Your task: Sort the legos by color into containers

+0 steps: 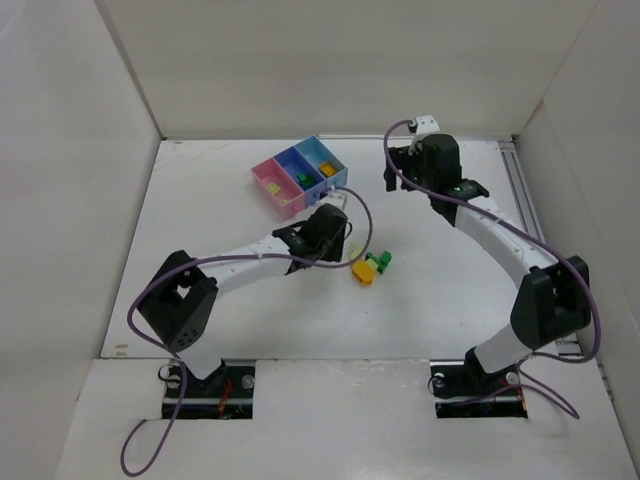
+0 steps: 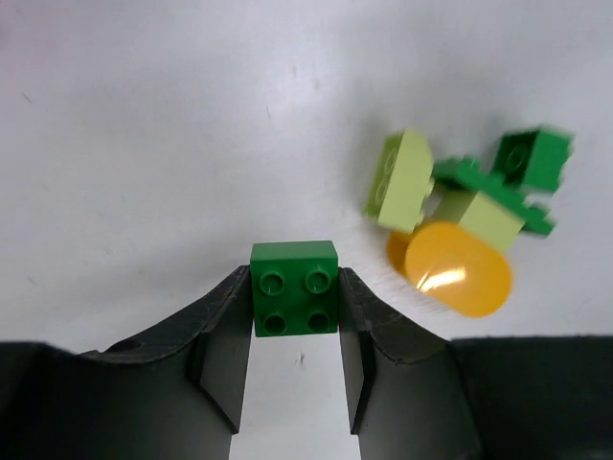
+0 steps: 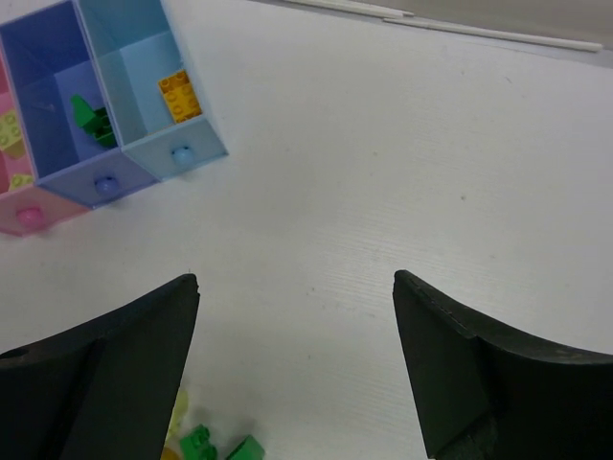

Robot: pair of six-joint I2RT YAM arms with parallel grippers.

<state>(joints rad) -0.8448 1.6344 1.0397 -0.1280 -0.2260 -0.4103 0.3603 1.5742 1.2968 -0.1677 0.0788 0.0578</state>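
My left gripper (image 2: 293, 278) is shut on a dark green four-stud brick (image 2: 294, 299), held between its fingertips over the white table. To its right lies a pile: two pale yellow-green bricks (image 2: 400, 182), dark green pieces (image 2: 532, 158) and an orange-yellow rounded piece (image 2: 458, 268). In the top view the left gripper (image 1: 335, 238) is just left of this pile (image 1: 370, 266). My right gripper (image 3: 295, 283) is open and empty, to the right of the bins (image 1: 400, 172). The pink (image 3: 29, 218), purple-blue (image 3: 101, 182) and light blue (image 3: 177, 153) bins hold pale, dark green (image 3: 91, 120) and orange (image 3: 177, 94) bricks.
The joined bins (image 1: 292, 163) stand at the back centre-left of the table, just behind the left wrist. White walls close in the table on three sides. A rail (image 1: 520, 190) runs along the right edge.
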